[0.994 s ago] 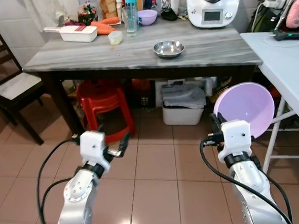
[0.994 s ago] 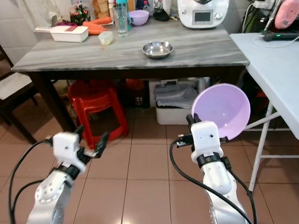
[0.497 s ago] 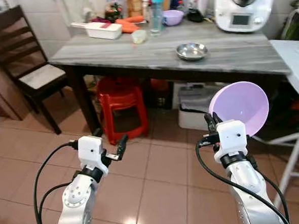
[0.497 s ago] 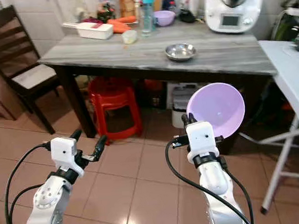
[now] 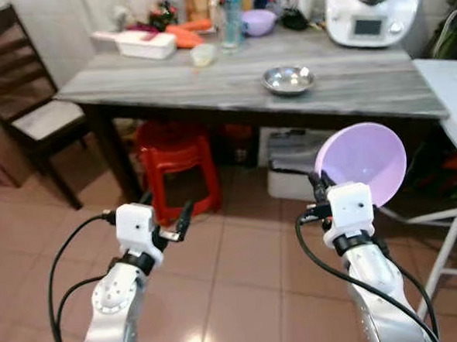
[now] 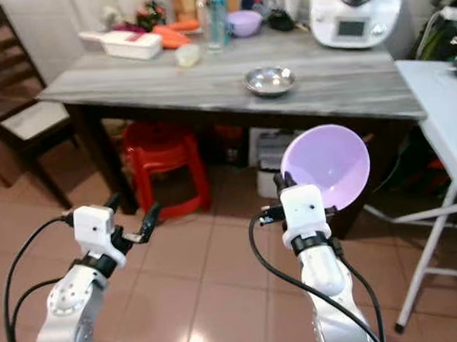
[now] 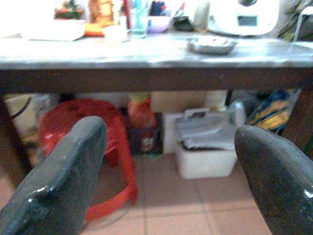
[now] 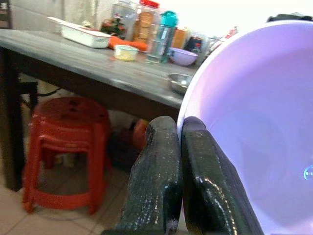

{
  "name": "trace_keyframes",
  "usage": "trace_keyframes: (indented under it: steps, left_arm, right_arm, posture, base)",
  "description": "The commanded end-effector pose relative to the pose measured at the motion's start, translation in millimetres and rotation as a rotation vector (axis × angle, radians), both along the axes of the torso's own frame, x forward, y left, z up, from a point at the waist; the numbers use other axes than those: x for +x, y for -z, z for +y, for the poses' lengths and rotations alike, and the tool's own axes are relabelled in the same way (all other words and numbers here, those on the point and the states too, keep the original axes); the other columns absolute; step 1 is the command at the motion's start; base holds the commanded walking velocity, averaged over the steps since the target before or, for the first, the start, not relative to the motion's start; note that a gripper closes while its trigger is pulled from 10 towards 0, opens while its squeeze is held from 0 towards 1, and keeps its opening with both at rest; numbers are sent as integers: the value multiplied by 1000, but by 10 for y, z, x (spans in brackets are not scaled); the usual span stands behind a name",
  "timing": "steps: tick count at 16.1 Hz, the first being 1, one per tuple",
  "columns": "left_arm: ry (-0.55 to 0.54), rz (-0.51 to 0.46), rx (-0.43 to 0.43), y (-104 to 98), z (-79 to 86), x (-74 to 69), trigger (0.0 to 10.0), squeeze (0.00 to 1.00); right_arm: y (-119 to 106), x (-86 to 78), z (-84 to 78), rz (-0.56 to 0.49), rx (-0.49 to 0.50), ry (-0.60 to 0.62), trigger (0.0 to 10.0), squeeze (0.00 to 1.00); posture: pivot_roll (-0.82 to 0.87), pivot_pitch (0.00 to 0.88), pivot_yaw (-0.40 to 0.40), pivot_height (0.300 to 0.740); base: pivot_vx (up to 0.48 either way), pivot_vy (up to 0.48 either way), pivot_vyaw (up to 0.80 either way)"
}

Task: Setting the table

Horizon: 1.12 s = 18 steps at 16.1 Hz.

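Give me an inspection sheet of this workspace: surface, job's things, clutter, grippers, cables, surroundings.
Surface: grey table, dark legs, front part bare.
Job's things: purple bowl held off the table by the rim; steel bowl on the table.
Clutter: white tray, carrots, small cup, glass bottle, small purple bowl, white kitchen machine along the back.
Grippers: right gripper shut on the purple bowl's rim; left gripper open, holding nothing.
Cables: black cables looping from both wrists.
Surroundings: red stool and storage box under the table, dark chair, white folding table, tiled floor.
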State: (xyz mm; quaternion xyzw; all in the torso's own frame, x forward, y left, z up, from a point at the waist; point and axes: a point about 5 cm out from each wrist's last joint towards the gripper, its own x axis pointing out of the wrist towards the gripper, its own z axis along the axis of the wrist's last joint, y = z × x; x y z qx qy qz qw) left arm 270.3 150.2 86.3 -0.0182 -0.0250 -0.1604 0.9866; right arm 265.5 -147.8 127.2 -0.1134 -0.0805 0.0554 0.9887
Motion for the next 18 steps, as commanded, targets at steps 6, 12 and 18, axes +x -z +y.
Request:
trace_keyframes:
  steps: [6,12,18]
  left_arm:
    - [36,-9,-9,-47,-65,17,10000,0]
    - [57,-12,-18,-64,-100,29,10000,0]
    - [75,-15,-26,-78,-116,34,10000,0]
  right_arm:
    - [-81,14,-30,-31,5,13,10000,0]
    - [-90,28,-35,-37,-6,10,10000,0]
    - [-109,49,-25,-48,-3,7,10000,0]
  posture:
    - [-9,0,14,740]
    - [-11,0,15,740]
    - [-8,0,16,740]
  base:
    - [326,0,0]
    - [359,0,0]
    - [411,0,0]
